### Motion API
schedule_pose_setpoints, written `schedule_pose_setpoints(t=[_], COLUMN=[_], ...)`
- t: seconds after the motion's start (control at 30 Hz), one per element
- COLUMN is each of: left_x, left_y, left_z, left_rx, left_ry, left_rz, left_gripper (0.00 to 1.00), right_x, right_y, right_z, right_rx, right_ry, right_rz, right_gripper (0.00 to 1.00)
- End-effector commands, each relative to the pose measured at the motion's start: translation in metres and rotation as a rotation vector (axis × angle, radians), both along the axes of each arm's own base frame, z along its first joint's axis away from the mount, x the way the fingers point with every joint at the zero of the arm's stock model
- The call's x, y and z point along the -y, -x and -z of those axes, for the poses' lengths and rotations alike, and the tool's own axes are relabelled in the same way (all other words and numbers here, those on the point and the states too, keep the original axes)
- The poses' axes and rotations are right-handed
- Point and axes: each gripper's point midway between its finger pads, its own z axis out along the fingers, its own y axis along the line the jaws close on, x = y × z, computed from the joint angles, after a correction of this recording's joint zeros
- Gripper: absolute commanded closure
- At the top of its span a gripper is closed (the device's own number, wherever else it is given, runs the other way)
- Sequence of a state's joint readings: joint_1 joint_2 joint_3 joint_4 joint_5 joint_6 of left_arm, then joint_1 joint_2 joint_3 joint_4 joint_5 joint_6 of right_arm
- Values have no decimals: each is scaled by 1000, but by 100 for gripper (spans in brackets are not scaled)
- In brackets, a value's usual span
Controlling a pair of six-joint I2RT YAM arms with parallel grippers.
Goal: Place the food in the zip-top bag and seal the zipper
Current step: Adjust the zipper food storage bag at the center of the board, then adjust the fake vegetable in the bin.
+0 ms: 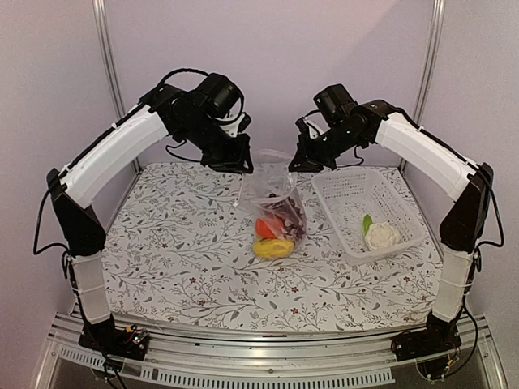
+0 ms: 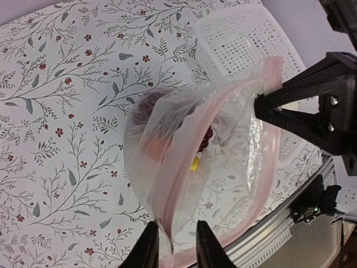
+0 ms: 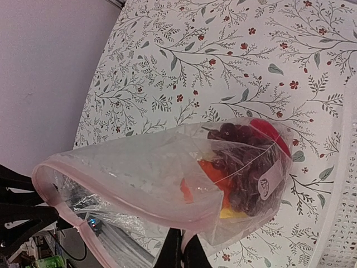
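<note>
zip-top bag (image 1: 268, 183): clear, crinkly, hung above the middle of the floral tablecloth (image 1: 178, 251) between the 2 grippers, mouth uppermost and gaping, bottom sagging toward the cloth.

zipper (image 3: 39, 178): pale pink strip round the bag's mouth, its 2 sides apart, unsealed.

food, in the bag: red pepper (image 1: 266, 228), yellow pieces (image 1: 274, 248) lowest, dark grape bunch (image 1: 289, 215), and an orange piece (image 3: 209, 170) pressed against the film. all lie heaped in the bottom corner.

food, outside the bag: white cauliflower (image 1: 383, 237) with a green leaf, lying in the near end of the white perforated basket (image 1: 349, 190), just right of the bag.

left gripper (image 2: 175, 248): at the bag's left top corner. fingers parted a little, the pink rim running between them, a gap showing beside it. not pinched tight; whether a pad touches the rim cannot be told.

right gripper (image 3: 182, 251): at the bag's right top corner. fingers pressed together, nipping the bag's edge by the zipper and holding that side up.
</note>
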State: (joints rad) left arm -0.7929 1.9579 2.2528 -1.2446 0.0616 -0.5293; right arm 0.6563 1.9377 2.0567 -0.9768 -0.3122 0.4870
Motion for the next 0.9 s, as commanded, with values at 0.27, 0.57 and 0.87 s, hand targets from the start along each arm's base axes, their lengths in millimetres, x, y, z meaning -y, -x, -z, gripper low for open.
schedule_pose_setpoints(t=[0.27,0.57,0.87], left_x=[8,11,-5], left_y=[-28,-39,-38], left_z=[8,1,5], left_rx=[64,103,92], left_ry=[-24,-3,-15], left_rz=[-7,-6,-30], left_gripper=[70,100,100], right_x=[3,1,44], right_y=[13,21,32], right_z=[-40,-51,-61], right_rx=[60,33,61], right_ry=[-61,-88,-17], right_rz=[-8,-24,36], right_gripper=[97,89,63])
